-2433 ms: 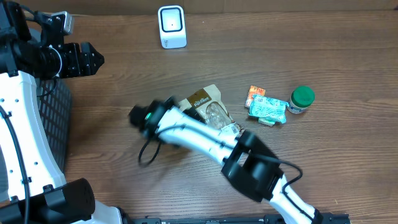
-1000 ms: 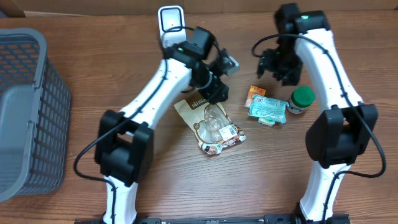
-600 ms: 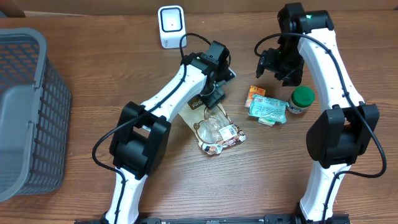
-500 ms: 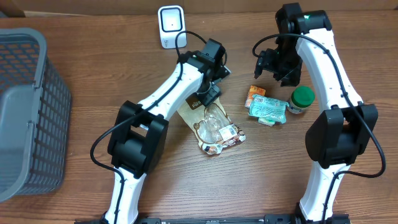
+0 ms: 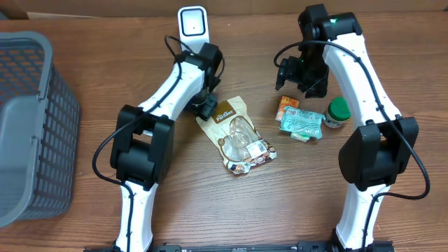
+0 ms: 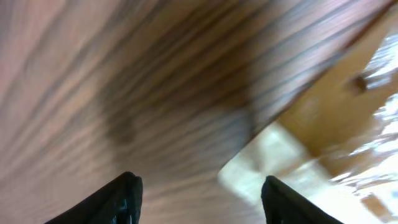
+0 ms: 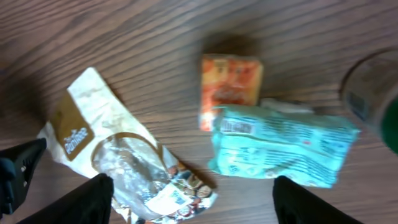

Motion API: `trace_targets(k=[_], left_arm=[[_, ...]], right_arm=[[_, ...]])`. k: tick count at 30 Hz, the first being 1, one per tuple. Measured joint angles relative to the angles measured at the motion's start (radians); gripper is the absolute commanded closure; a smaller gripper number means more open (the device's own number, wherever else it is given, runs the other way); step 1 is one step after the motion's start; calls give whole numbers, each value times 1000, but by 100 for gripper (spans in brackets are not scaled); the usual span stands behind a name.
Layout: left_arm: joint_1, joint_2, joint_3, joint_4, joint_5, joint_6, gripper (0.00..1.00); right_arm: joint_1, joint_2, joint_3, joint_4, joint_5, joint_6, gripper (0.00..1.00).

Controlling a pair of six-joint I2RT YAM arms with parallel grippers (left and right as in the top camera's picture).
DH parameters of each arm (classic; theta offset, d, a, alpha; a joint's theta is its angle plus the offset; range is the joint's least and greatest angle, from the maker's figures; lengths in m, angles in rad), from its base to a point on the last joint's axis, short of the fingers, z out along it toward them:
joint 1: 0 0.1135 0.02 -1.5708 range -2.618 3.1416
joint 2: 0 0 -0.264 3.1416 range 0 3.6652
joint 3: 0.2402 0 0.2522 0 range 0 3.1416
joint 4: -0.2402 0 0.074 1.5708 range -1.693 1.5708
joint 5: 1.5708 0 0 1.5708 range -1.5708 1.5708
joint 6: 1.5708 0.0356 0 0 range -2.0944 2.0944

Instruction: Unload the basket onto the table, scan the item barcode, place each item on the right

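A brown and clear snack bag lies flat on the wooden table, with a white label near its lower end. My left gripper hovers at the bag's upper left corner. In the blurred left wrist view the left gripper is open, with only table and the bag's corner under it. My right gripper hangs open above the small items. The right wrist view shows this gripper with nothing in it, above the packets. A white scanner stands at the back edge.
An orange packet, a teal packet and a green-lidded jar lie together right of the bag; all three also show in the right wrist view: packet, teal packet, jar. A grey basket fills the left side.
My left gripper has swung left, from over the bag's top to its upper left corner. The right gripper shifted slightly left. The bag has not moved.
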Motion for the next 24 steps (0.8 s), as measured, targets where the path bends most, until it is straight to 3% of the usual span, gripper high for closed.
trace_targets(k=[5,10,13,18,24], left_arm=[[62,0,0,-66,-5,-79,45],[132,-31,0,-70,21,-118,43],[167,-132,0,-46,40,-129,36],[194,-377,2,-5,57,-136,17],[227,-546,20,18,62,-145,13]], right_arm=[[70,0,-27,79,-6,4,35],[153,6,-106,148,12,17,46],[188,26,-148,201,46,19,53],[214,85,-187,262,139,19,55],[251,158,-194,311,244,-31,55]])
